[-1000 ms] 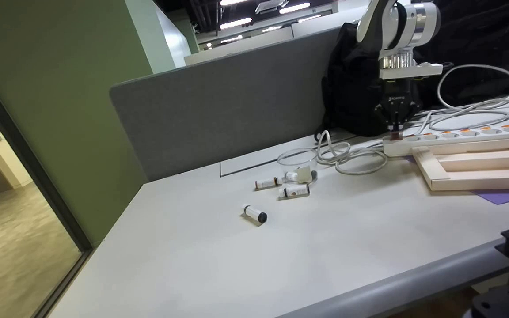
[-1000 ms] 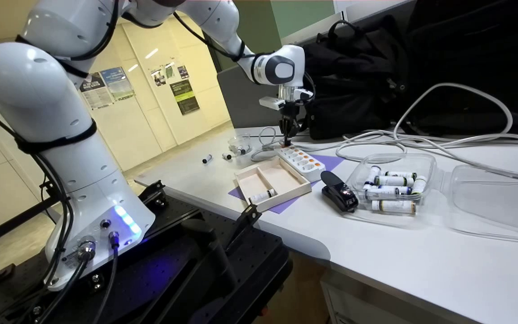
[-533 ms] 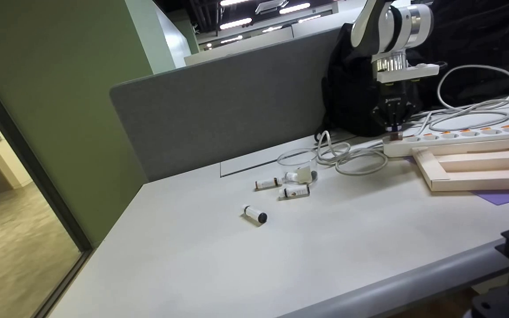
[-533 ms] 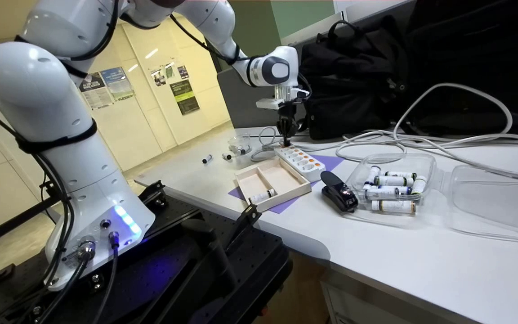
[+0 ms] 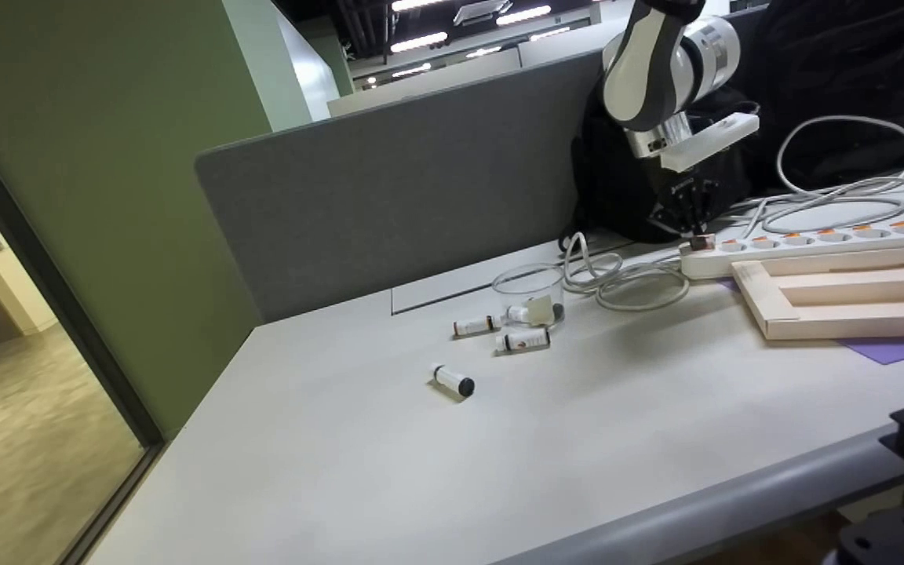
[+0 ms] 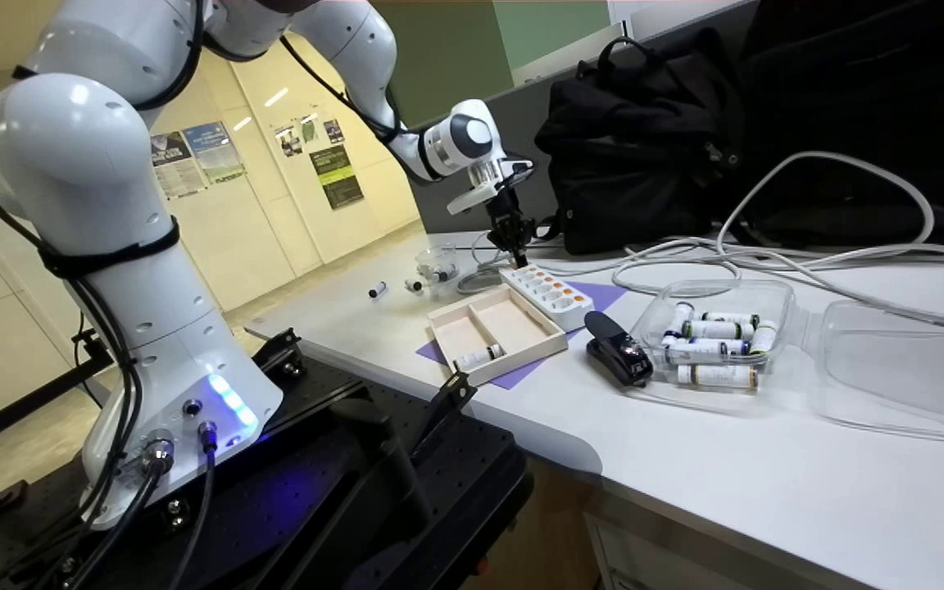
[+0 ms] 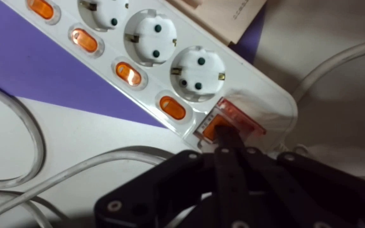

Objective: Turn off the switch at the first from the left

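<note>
One grey fabric partition [image 5: 405, 200] backs the white table [image 5: 373, 439]; near its far edge, the black gripper [image 7: 227, 131], jaws together, seemingly touches the rectangular orange switch [image 7: 211, 129] ending the white power strip [image 7: 157, 80].

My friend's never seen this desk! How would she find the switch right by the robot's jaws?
On the white desk, find the long white power strip beside the pale wooden tray. At its end under the jaws sits an orange switch next to a red see-through flap. In the wrist view it's rectangular, while its orange neighbours are oval.
</note>
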Controlling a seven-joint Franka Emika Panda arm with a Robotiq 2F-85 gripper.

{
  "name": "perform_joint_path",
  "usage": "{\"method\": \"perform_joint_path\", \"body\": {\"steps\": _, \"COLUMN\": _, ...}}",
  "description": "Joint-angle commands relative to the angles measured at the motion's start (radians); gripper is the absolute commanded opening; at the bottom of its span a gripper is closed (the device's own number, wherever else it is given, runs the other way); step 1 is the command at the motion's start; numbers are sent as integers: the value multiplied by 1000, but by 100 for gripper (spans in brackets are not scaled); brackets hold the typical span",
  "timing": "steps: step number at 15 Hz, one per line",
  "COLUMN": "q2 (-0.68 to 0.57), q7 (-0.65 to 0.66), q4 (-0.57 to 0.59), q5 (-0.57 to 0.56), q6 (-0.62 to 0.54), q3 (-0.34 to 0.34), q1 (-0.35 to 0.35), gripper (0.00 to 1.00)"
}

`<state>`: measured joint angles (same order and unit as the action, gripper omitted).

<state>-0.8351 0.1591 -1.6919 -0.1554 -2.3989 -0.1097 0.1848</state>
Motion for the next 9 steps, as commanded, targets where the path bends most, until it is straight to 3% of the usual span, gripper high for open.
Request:
{"method": "perform_joint_path", "body": {"steps": 1, "q2": 29, "q7": 85, "q4": -19, "q5": -46, "q6": 78, "q3": -8, "q1": 68, "gripper": 0}}
{"method": "perform_joint_path", "body": {"steps": 5, "q2": 136, "q7": 99, "q4": 2, "q5": -28, "q6": 277, "q3": 18, "q1": 86, "gripper": 0}}
{"method": "perform_joint_path", "body": {"steps": 6, "q2": 166, "q7": 99, "q4": 10, "q5": -24, "q6": 325, "q3": 28, "q1": 85, "gripper": 6}}
{"method": "perform_joint_path", "body": {"steps": 7, "q2": 200, "q7": 100, "q4": 15, "q5": -14, "q6": 362, "q3": 40, "q1": 76, "gripper": 26}}
{"method": "perform_joint_path", "body": {"steps": 9, "q2": 260, "q7": 94, "q4": 25, "q5": -4, "q6": 427, "q3": 55, "q1": 57, "gripper": 39}}
